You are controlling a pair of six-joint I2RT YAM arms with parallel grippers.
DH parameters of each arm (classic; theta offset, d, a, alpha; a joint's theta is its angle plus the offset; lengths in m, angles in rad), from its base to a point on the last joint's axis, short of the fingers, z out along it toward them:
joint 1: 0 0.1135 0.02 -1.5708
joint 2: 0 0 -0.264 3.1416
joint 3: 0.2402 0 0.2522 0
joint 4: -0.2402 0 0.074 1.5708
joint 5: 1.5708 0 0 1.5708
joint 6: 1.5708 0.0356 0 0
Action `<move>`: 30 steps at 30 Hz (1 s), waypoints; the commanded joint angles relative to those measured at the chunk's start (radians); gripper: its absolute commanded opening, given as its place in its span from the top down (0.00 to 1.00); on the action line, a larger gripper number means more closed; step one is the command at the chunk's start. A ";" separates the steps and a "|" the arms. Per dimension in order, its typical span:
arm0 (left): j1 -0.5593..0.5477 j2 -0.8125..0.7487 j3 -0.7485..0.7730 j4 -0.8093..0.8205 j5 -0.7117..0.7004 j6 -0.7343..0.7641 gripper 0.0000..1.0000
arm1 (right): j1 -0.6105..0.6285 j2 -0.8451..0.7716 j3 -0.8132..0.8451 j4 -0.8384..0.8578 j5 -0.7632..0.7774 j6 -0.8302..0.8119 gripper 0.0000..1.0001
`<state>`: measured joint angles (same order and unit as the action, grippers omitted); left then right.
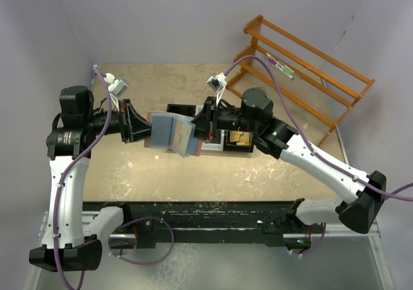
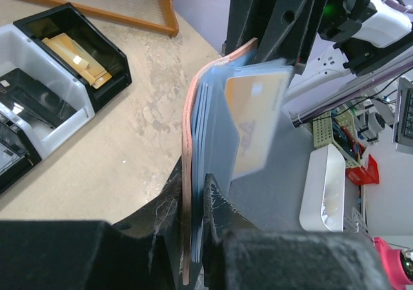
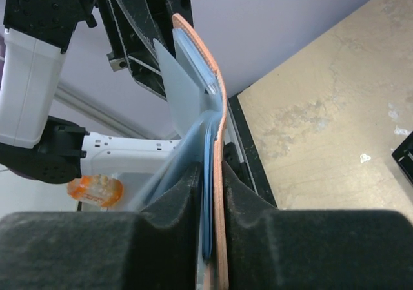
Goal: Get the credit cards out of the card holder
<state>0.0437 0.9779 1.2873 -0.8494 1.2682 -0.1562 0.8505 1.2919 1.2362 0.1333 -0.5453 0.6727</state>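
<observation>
While the left gripper (image 2: 192, 196) shows at the bottom of its own wrist view with both fingers pressed narrowly onto one end of the card holder (image 2: 188, 128), the right gripper (image 3: 211, 186) does the same in its own view, pinching the opposite end between its dark pads. The card holder stands edge-on between them, its reddish-brown skin bowed and its light blue lining facing one side. The left wrist view and the top view show a card (image 2: 255, 119) plainly: pale with a yellowish tint, it sticks partway out of the lining, tilted, its lower end free. From the right wrist, a pale sheet (image 3: 174, 83) leans out from the lining, and it cannot be told whether this is that same card. The top view alone gives the layout: both arms meet over the middle of the table (image 1: 161, 180), with the open holder stretched between them, blue side up and lifted off the surface. Farther out, the left wrist view shows a black bin (image 2: 45, 13) holding tan paper pieces (image 2: 74, 54), with a white bin (image 2: 61, 125) just beside it. The top view places the black bin under the right arm. A wooden rack (image 1: 316, 48) stands at the far right corner.
</observation>
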 commanded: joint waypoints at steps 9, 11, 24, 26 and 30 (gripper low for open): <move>0.005 -0.021 0.034 0.199 0.152 -0.208 1.00 | -0.015 -0.137 -0.044 0.043 -0.093 -0.014 0.49; 0.005 -0.024 0.033 0.225 0.163 -0.237 1.00 | -0.017 -0.159 -0.057 0.045 -0.100 -0.015 0.49; 0.005 -0.034 0.034 0.331 0.210 -0.356 1.00 | -0.019 -0.182 -0.073 0.150 -0.164 0.031 0.78; 0.006 -0.035 0.035 0.339 0.212 -0.364 1.00 | -0.019 -0.181 -0.076 0.170 -0.189 0.037 0.75; 0.005 -0.034 0.034 0.365 0.215 -0.386 1.00 | -0.019 -0.187 -0.076 0.191 -0.231 0.041 0.73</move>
<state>0.0448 0.9546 1.2873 -0.5579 1.4460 -0.4969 0.8360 1.1236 1.1553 0.2394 -0.7097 0.7002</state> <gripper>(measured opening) 0.160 0.266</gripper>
